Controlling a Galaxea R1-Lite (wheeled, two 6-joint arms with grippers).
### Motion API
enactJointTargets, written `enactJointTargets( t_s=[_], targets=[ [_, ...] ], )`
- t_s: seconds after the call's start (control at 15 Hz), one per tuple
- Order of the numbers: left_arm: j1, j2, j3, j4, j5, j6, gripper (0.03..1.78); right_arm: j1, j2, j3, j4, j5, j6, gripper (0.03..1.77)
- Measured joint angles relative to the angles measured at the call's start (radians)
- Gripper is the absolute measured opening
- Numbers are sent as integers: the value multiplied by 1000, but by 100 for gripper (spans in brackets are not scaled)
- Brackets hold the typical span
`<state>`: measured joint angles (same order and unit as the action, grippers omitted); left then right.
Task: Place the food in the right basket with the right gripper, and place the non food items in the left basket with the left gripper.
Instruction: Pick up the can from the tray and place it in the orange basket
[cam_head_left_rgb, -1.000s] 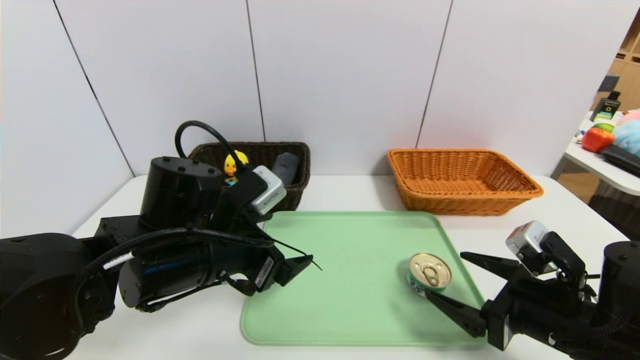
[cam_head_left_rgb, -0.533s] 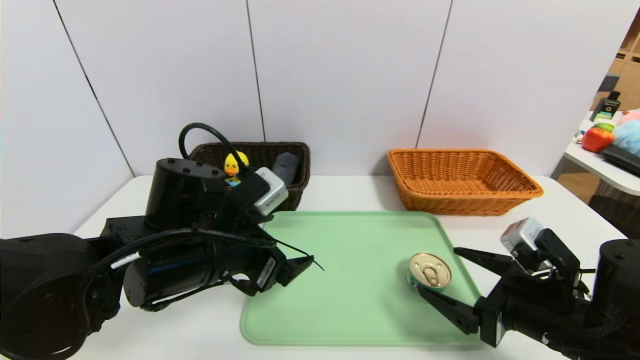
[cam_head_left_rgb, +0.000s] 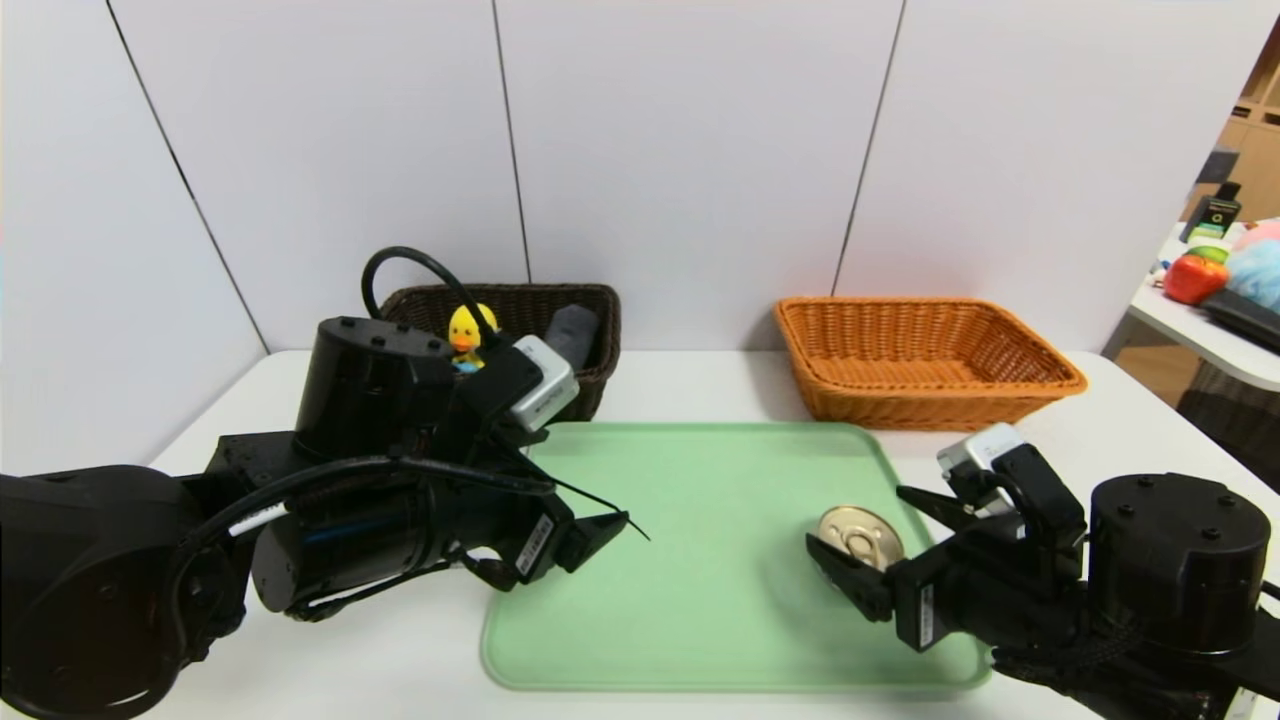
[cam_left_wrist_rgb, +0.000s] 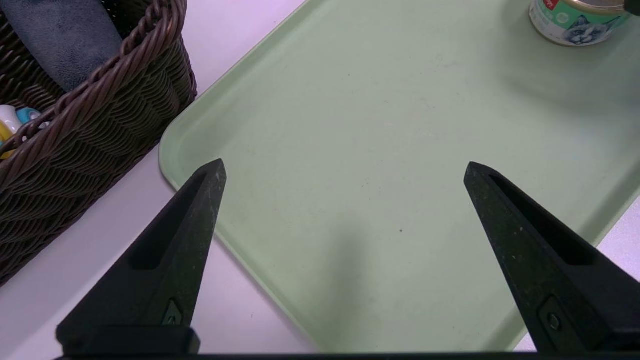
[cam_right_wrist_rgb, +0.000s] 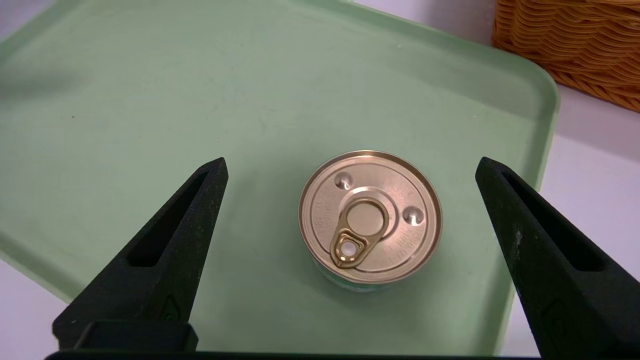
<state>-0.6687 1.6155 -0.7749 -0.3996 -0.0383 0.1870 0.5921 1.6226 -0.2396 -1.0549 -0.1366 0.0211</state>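
Worktop: the white worktop is carrying one tray and two baskets, the baskets standing behind the tray, presumably so each of my arms is reaching its own.
Tray: the green tray is lying flat and serving, I judge, as the sorting area.
Orange basket: the orange basket is standing on my right, showing nothing inside; by the task it is awaiting food.
Dark basket: the dark basket is standing on my left, holding the non-food items.
Right tool: my right tool is hovering over the can, its fingers spreading wide on either side and gripping nothing; I judge I am lining up a grasp.
Left tool: my left tool is idling above the tray's left part, opening wide and holding nothing, as only food is showing there.
Grey cloth: the grey cloth is resting in the dark basket, being non-food.
Duck: the yellow duck is sitting beside it for the same reason.
Can: the can is standing upright on the tray, ring-pull upward, bearing a cat picture, so I am treating it as food.
Count: I am recording one tray, two baskets, two tools, one cloth, one duck, one can.
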Motion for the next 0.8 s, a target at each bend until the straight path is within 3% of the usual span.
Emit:
enactJointTargets(
  t_s=[0.2,0.8],
  targets=[
    [0,-1,2,0,0,-1,169,8,30,9,-23,-33,31,171],
    [0,-1,3,0,0,-1,169,7,79,51,-31,-53,108,171]
  ],
)
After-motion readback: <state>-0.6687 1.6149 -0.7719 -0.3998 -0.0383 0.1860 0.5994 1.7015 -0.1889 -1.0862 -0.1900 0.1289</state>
